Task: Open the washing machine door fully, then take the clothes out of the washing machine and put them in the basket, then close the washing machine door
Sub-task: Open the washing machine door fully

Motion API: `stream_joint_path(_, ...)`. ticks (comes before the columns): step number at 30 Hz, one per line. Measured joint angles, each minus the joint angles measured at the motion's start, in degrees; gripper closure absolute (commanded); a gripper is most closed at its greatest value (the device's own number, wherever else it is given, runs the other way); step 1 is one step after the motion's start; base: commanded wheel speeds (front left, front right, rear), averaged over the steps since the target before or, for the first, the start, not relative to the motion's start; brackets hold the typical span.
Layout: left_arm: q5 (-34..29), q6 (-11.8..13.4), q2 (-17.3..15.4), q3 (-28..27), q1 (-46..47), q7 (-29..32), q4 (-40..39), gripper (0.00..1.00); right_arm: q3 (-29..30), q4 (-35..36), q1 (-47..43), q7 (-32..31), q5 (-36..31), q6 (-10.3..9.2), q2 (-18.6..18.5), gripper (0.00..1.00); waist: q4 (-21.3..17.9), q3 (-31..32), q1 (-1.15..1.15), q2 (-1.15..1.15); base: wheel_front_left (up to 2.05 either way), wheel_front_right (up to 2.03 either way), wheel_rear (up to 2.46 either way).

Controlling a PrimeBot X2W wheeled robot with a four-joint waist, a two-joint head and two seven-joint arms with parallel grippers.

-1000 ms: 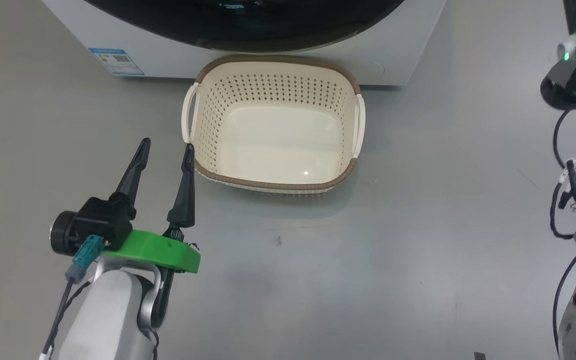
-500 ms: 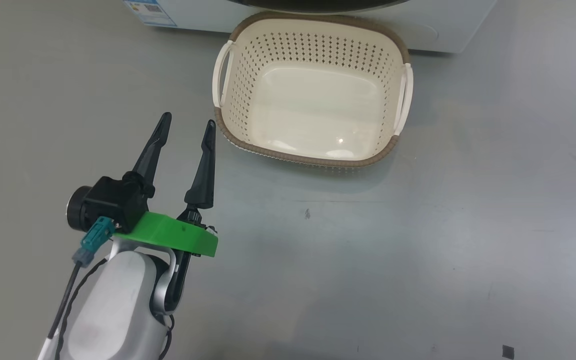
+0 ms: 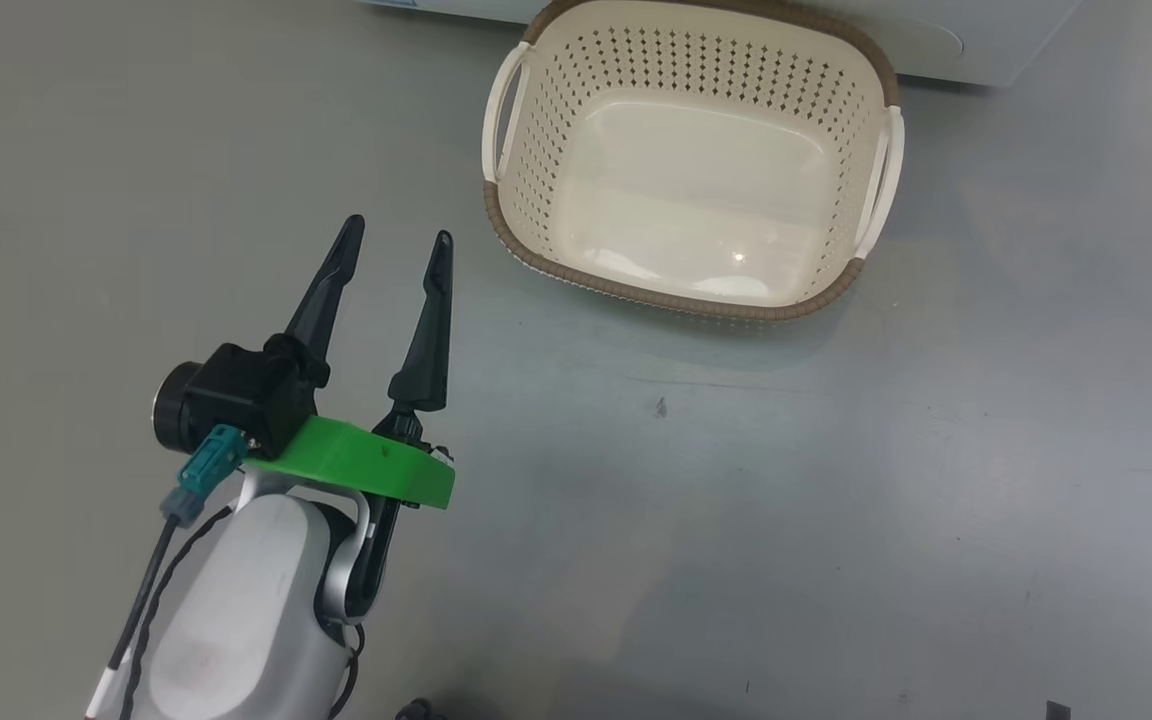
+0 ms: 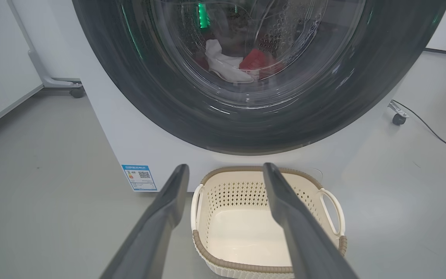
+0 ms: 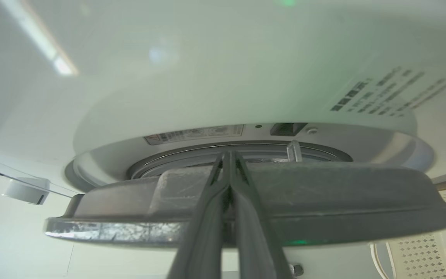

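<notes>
Grey floor (image 3: pixel 836 500) spreads below the washing machine door (image 5: pixel 323 201), seemingly stiff and slick-rimmed, best hooked at its edge, where the right gripper (image 5: pixel 229 155) sits pinched together, left gripper (image 3: pixel 398 232) splayed

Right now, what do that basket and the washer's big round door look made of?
The basket looks like moulded cream plastic, smooth and slightly shiny: it has even punched holes and a glint on its floor. Its brown rim imitates weave and is probably plastic too. The washing machine door seems to be a glossy black ring, likely plastic, around a clear bowl of glass or plastic that mirrors light.
</notes>
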State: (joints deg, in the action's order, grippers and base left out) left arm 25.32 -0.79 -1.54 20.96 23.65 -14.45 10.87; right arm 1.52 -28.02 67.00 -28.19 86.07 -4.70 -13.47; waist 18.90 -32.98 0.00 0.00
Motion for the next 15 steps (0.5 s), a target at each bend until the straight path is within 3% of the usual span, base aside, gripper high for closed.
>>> stream_joint_path(15,0.4,1.3,0.1,0.9,0.3,0.0,-0.2,0.00,-0.2,-4.9,2.6,-4.5,1.3,-0.04,-1.3,1.00,0.5,-0.2,0.00,0.00,0.00,0.00,0.00)
